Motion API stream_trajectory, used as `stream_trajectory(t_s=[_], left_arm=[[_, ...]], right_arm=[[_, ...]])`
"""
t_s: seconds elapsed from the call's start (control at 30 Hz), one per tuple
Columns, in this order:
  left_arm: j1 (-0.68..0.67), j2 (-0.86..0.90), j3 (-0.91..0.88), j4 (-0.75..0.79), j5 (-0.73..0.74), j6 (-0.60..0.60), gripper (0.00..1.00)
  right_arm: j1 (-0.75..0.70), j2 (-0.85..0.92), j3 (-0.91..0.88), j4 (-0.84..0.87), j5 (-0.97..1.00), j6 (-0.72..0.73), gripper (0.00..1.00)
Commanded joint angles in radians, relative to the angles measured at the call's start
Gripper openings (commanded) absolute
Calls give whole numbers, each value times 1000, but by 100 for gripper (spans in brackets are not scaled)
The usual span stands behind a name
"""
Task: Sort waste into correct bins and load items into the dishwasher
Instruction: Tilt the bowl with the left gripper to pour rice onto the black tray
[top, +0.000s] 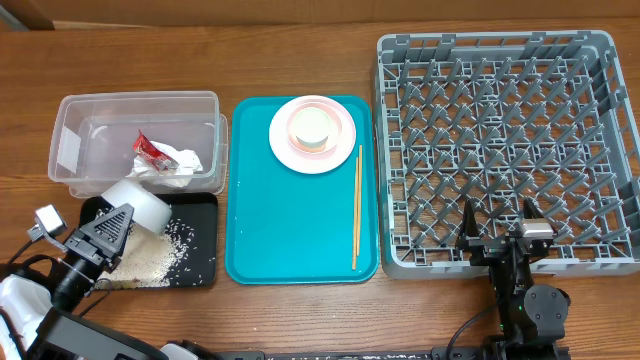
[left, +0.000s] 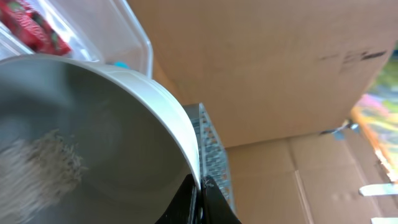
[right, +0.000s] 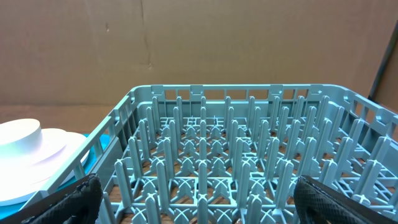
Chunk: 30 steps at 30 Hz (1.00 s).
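My left gripper (top: 120, 218) is shut on the rim of a whitish bowl (top: 137, 205), held tilted over the black tray (top: 200, 203). Loose rice grains (top: 162, 255) lie on that tray. In the left wrist view the bowl (left: 93, 143) fills the lower left of the frame, with some rice (left: 53, 163) inside, and the jaws (left: 200, 190) pinch its rim. The clear tub (top: 80, 110) holds the crumpled napkin (top: 182, 165) and the red wrapper (top: 148, 148). On the teal tray (top: 300, 240) sit the pink plate (top: 338, 150) with a white bowl or cup (top: 311, 127) on it, and the chopsticks (top: 357, 205). My right gripper (top: 497, 232) is open and empty at the near edge of the grey rack (top: 500, 150).
The right wrist view looks across the rack's pegs (right: 249, 168), with the stacked white dish (right: 25, 155) at its left. Cardboard walls stand behind the table. Bare wooden table (top: 300, 60) lies behind the trays.
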Motion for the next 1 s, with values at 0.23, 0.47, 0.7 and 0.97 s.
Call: stream_trajectory(t_s=[0.23, 0.47, 0.7, 0.97], left_arm=[[8, -23, -5, 63, 108, -68, 4], [8, -23, -5, 100, 107, -175, 4], [7, -23, -5, 80, 107, -174, 4], [6, -23, -5, 79, 105, -210, 4]], right_arm=[[-2, -10, -10, 7, 9, 0, 100], [-2, -10, -10, 7, 9, 0, 100], [-2, -10, -10, 7, 9, 0, 100], [-2, -10, -10, 7, 9, 0, 100]])
